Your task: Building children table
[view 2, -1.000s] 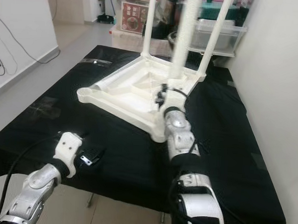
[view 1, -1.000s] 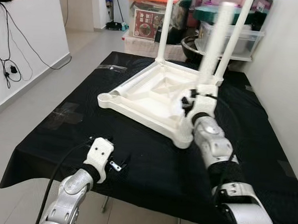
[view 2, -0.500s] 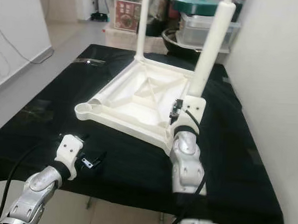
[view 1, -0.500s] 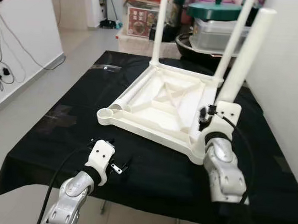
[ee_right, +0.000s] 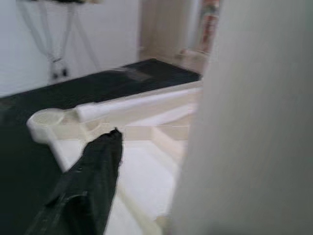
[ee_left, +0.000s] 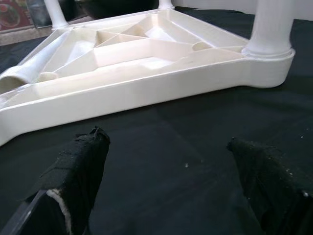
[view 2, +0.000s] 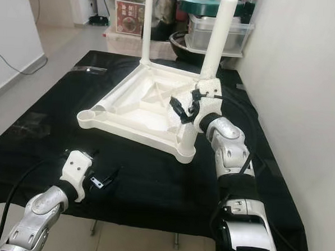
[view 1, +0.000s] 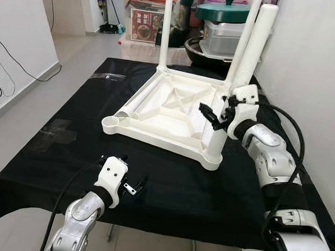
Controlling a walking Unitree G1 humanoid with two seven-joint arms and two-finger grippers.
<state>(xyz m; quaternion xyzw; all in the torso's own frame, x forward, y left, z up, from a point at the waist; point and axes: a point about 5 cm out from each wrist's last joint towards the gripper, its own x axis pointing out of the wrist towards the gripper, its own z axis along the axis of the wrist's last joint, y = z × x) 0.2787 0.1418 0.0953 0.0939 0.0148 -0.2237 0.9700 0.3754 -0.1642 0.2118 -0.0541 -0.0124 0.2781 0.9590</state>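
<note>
Right gripper (view 1: 219, 121) fingers beside the upright leg (view 1: 237, 78), its top cut off; left gripper (view 1: 131, 186) fingers apart near the worktop (view 1: 59, 148) front edge.

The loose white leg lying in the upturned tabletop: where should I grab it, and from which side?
Grip the loose leg around its round middle, coming from above. It lies along the tabletop's left rim, so its sides are likely hemmed in. The left gripper, open on the cloth, looks nearest.

Smooth, faintly glossy white plastic forms the upturned table (view 1: 168, 111) and its legs (view 1: 247, 56). A matt black cloth (view 1: 71, 137) lies beneath. The arms (view 1: 269, 159) gleam silver; fingers (ee_left: 80, 166) look rough, matt black.
</note>
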